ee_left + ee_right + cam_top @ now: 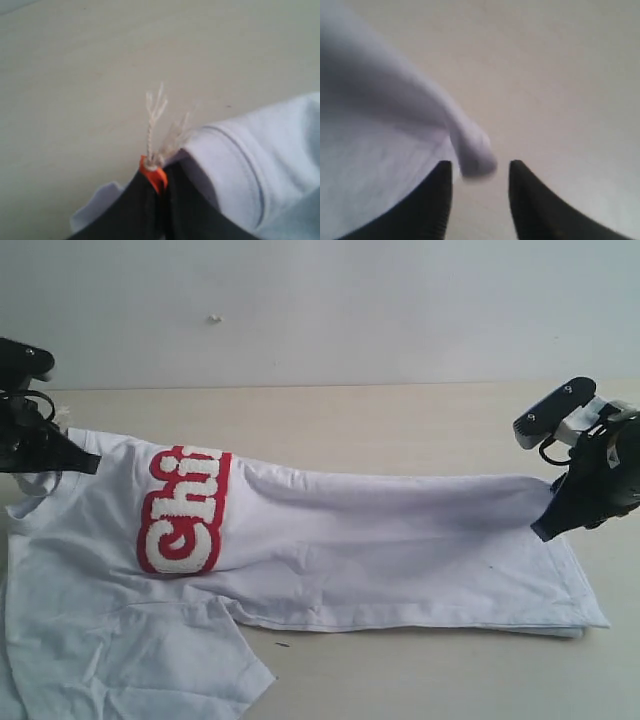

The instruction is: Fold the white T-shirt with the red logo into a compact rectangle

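White T-shirt (380,550) lies on the pale tabletop (400,420), drawn out lengthwise between the two arms and folded over along its length, so that the layered lower edge shows toward the near side. Neck end is at the left of the exterior view and hem end (575,590) at the right. One short sleeve (150,670) spreads flat at the near left. Red logo (185,510) sits on the upper surface toward the left and is turned on end; only the white letters "Chi" are visible, the remainder being hidden by the fold. Left gripper (90,465) is at the collar. In the left wrist view its fingers are clenched together on the small orange neck tag (154,176), with a frayed pale string (155,120) standing out of the pinch and the ribbed collar (235,155) directly alongside. Right gripper (542,530) is at the far hem corner. The right wrist view shows its two black fingers (440,200) standing apart, released. A rounded bunch of white cloth (472,150) sits just ahead of the gap and is not pinched.
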You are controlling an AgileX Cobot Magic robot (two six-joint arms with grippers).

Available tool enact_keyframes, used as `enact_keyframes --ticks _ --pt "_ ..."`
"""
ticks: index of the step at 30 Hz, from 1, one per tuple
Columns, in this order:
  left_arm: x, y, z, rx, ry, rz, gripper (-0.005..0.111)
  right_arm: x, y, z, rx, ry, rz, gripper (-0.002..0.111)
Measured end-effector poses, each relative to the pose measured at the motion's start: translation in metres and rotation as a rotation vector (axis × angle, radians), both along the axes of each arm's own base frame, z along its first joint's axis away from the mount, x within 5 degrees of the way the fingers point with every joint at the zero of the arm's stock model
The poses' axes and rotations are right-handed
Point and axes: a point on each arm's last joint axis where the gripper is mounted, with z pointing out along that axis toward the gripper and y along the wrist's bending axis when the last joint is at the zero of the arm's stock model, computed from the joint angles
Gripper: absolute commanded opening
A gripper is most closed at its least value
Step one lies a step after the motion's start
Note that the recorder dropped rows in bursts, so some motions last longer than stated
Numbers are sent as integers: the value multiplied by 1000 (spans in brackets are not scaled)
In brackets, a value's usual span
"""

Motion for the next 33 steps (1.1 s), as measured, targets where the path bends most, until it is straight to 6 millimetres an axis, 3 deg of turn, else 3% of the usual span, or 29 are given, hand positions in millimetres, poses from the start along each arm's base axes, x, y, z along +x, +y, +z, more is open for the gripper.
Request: enact_keyframes --ticks 2,8,10,13,14,17,21,23,27,30,33 --pt "3 3 3 -2 -46 41 0 1 0 0 3 -10 3 77" --pt "8 8 8 -134 -116 220 0 2 1 1 21 -26 -7 74" --pt "8 8 9 -175 -125 262 0 2 3 0 80 -33 -68 56" --pt "9 8 9 -187 -126 274 0 1 6 6 157 -58 -146 9" --pt "9 8 9 -190 -126 276 0 1 8 7 180 -63 -165 -1" --pt "9 8 9 -190 -126 276 0 0 18 6 203 -49 -166 0" --pt "8 7 5 -194 -99 270 0 0 53 5 205 -37 -39 0" --pt "8 7 1 -196 -78 268 0 0 62 -3 207 -14 -19 0" --pt "8 6 -6 -193 -56 269 0 0 65 -31 214 75 -40 0" --pt "10 8 -9 -183 -77 281 0 0 66 -41 215 106 -51 0" --pt "14 12 -8 -162 -139 305 11 -1 66 -47 211 127 -51 0"
